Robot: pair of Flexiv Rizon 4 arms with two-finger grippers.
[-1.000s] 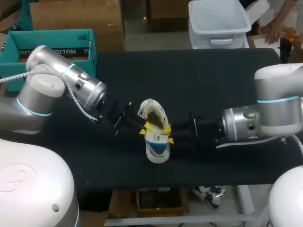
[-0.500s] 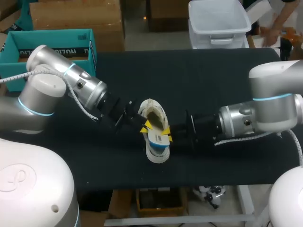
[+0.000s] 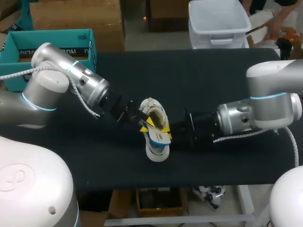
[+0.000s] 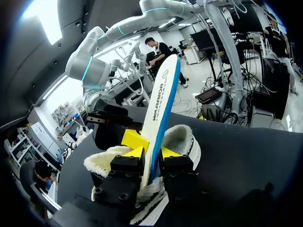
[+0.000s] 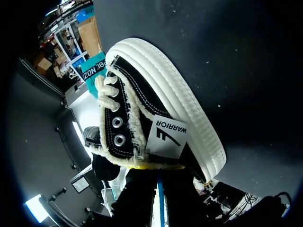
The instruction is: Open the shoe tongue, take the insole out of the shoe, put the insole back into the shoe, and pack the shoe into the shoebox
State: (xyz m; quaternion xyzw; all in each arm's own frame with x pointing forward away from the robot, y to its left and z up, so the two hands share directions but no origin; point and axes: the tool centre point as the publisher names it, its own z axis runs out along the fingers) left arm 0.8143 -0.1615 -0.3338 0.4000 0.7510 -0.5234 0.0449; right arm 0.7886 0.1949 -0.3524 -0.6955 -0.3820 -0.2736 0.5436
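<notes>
Head view: the shoe [image 3: 152, 152] lies at the middle of the dark surface [image 3: 213, 80], toe toward the top of the frame and its fleece-lined opening toward the lower edge. The insole [image 3: 158, 137], white with a blue edge, stands partly clear of the opening over the middle of the shoe. The left tool [image 3: 146, 125] meets it from the left of the frame, and the right tool [image 3: 166, 134] meets the shoe from the right.

Step in hand, as judged: the insole stage. The insole is neither fully out nor seated, and this moment alone does not show which way it is going. Packing is not yet done. A teal box [image 3: 52, 40] at the upper left, past the surface's edge, may be the shoebox.

The next move calls for the shoe to be held steady while the insole travels along the line of the opening. The fleece lining could drag on it.

Differences between views:
- The left wrist view shows the left tool closed narrowly on the upright insole, one pad on each face. The head view cannot confirm this.
- The right wrist view shows the shoe's black upper, eyelets and white sole close ahead. It also shows the right tool gripping, not wide.
</notes>
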